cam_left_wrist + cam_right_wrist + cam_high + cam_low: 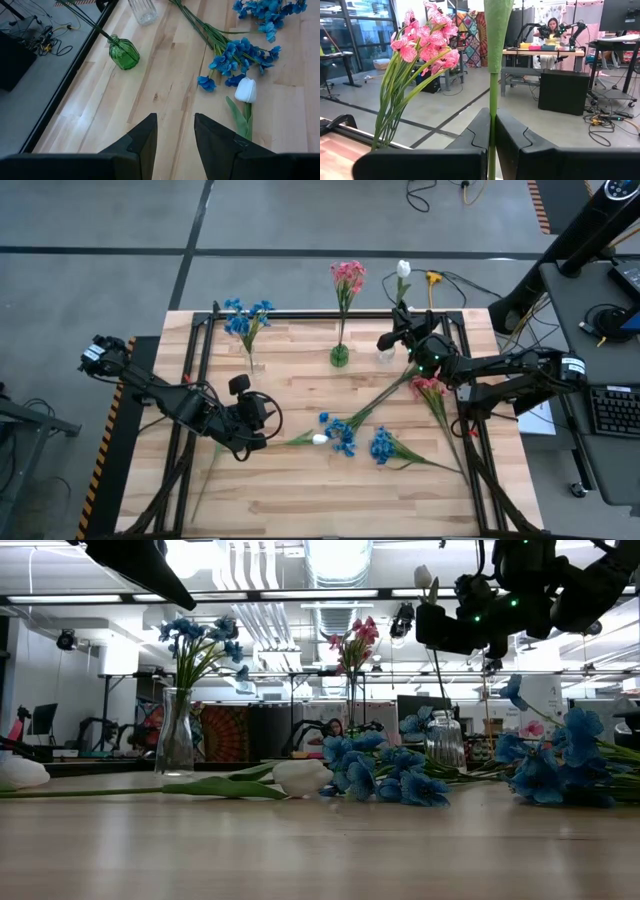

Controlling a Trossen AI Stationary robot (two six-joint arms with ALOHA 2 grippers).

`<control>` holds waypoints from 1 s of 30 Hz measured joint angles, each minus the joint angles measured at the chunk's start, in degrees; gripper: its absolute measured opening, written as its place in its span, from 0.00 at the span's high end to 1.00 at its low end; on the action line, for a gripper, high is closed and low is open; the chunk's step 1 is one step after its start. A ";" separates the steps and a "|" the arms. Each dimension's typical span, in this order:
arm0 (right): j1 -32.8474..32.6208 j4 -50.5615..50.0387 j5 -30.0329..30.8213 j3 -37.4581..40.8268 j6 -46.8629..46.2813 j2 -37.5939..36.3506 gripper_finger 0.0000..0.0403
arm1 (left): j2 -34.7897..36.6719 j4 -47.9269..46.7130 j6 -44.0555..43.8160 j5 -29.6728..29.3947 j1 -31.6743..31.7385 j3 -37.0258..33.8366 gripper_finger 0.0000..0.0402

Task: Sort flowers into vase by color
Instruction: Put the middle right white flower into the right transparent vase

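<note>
My right gripper [399, 332] hangs over the far right of the table, shut on a white tulip whose bud [403, 268] stands above it. Below it is a clear vase [386, 356] [445, 740]. A green vase [340, 355] holds pink flowers [348, 277]. Another clear vase [255, 361] holds blue flowers [245, 315]. My left gripper [262, 413] [175, 142] hovers open over the table's middle left. Near it a white tulip [320, 439] [245, 90], blue sprigs [340, 432] [381, 446] and a pink sprig [430, 388] lie flat on the wood. My right gripper pinches the tulip's thin green stem [492, 131] between its two fingers, which lie level across it. The flower stands upright and is lifted off the table, with the bud [424, 577] above the fingers. The stem's lower part [437, 685] runs down to the clear vase's mouth.
A black frame [200, 340] runs round the tabletop. Bare wood [300, 490] lies along the near edge. Cables and a desk with a keyboard [612, 410] stand off to the right. A person sits at a bench far behind, seen in the right wrist view [553, 27].
</note>
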State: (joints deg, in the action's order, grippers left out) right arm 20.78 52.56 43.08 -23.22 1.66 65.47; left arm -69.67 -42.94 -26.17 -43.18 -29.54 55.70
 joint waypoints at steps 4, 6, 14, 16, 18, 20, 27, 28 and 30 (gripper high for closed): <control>0.00 -0.06 -0.03 0.00 -0.12 0.00 0.97 | 0.01 0.00 0.00 0.00 0.00 0.00 0.72; 0.00 -0.18 -0.05 0.00 -0.14 0.00 0.97 | 0.02 0.00 0.00 0.00 0.00 0.00 0.72; 0.00 -2.57 -0.67 0.00 -1.20 0.00 0.97 | 0.01 -0.01 0.00 0.00 0.00 0.00 0.72; 0.00 -3.09 -1.48 0.00 -1.88 0.00 0.96 | 0.02 -0.02 0.00 0.00 0.00 0.00 0.72; 0.00 -3.07 -1.54 0.00 -2.16 0.00 0.92 | 0.02 -0.01 0.00 0.00 0.01 0.00 0.72; 0.00 -3.11 -1.54 0.00 -2.15 0.00 0.88 | 0.01 -0.02 0.02 0.00 0.01 0.00 0.72; 0.00 -3.07 -1.52 0.00 -2.11 0.00 0.69 | 0.02 -0.01 0.02 0.00 0.02 0.00 0.72; 0.00 -3.08 -1.52 0.00 -2.13 0.00 0.67 | 0.01 -0.01 0.02 0.00 0.01 0.00 0.72; 0.00 -3.07 -1.51 0.00 -2.13 0.00 0.64 | 0.00 -0.02 0.02 0.00 0.01 0.00 0.72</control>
State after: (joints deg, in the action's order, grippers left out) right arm 20.78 49.50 41.56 -23.22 -0.47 65.47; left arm -69.67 -42.96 -26.15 -43.18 -29.53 55.70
